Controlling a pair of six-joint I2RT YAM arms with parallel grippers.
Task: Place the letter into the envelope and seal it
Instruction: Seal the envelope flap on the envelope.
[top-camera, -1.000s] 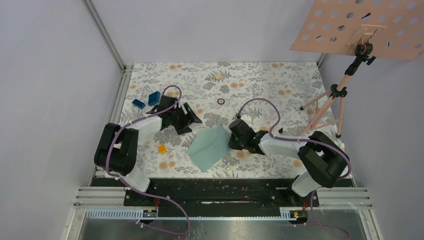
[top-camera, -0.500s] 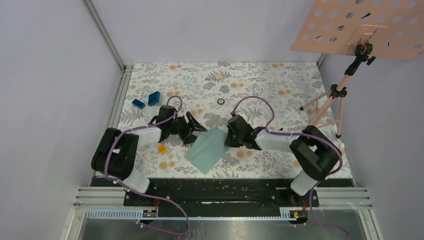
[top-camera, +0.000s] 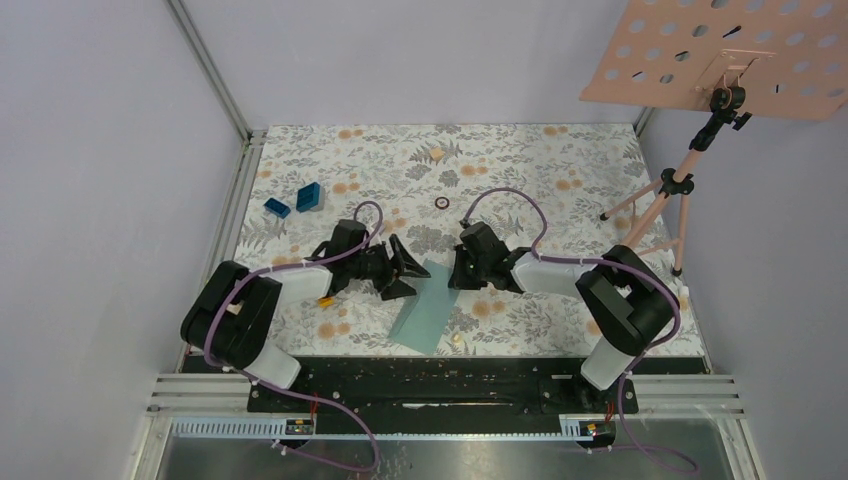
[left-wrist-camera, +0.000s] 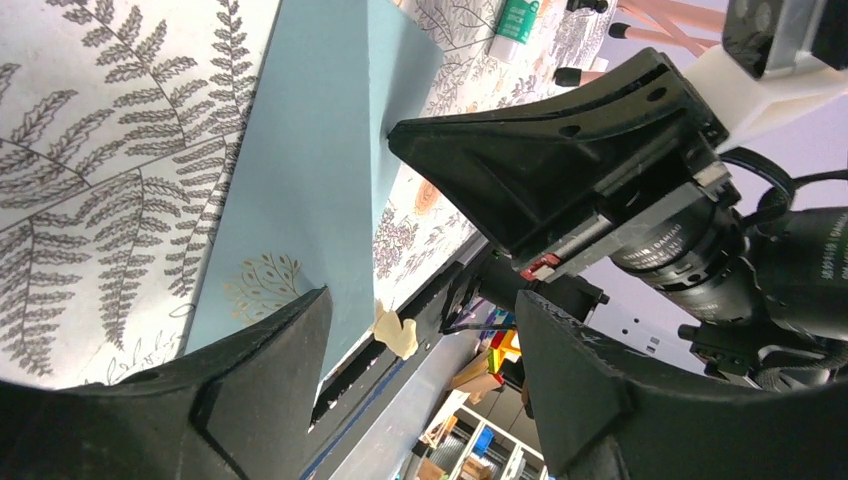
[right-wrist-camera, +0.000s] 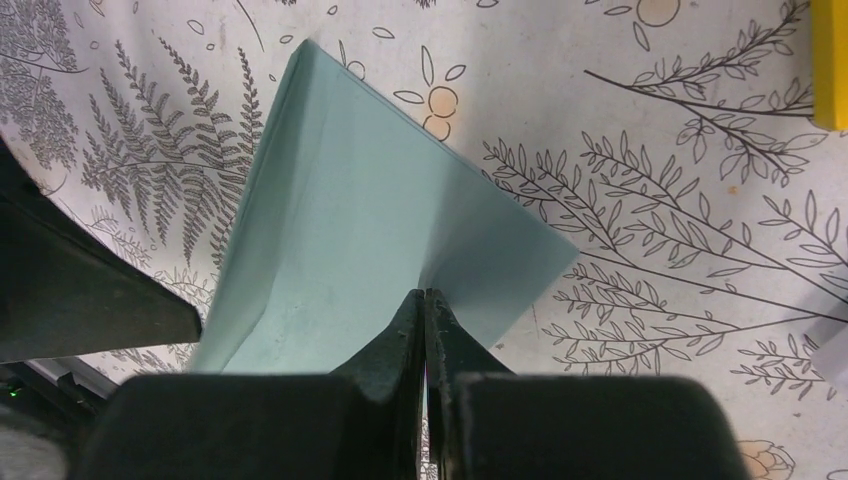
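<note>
The teal envelope (top-camera: 424, 308) lies slantwise on the floral table between the two arms. My right gripper (top-camera: 456, 276) is shut on its upper right edge; in the right wrist view the jaws meet on the envelope (right-wrist-camera: 370, 220) at the right gripper (right-wrist-camera: 425, 297), and the paper bends up there. My left gripper (top-camera: 408, 272) stands open at the envelope's upper left edge. In the left wrist view the left gripper (left-wrist-camera: 420, 345) shows nothing between its fingers, with the envelope (left-wrist-camera: 310, 170) just beyond. The letter is out of view.
Two blue blocks (top-camera: 296, 200) sit at the back left, and a small dark ring (top-camera: 442, 203) at mid-back. An orange block (top-camera: 325, 298) lies under the left arm. A tripod (top-camera: 660, 200) holding a pink perforated board (top-camera: 730, 55) stands at the right. A cream scrap (top-camera: 457, 340) lies near the front rail.
My left arm has swung right up to the envelope's edge, its jaws narrowing slightly. The right gripper has stayed nearly still at the envelope, which now looks narrower and folded over.
</note>
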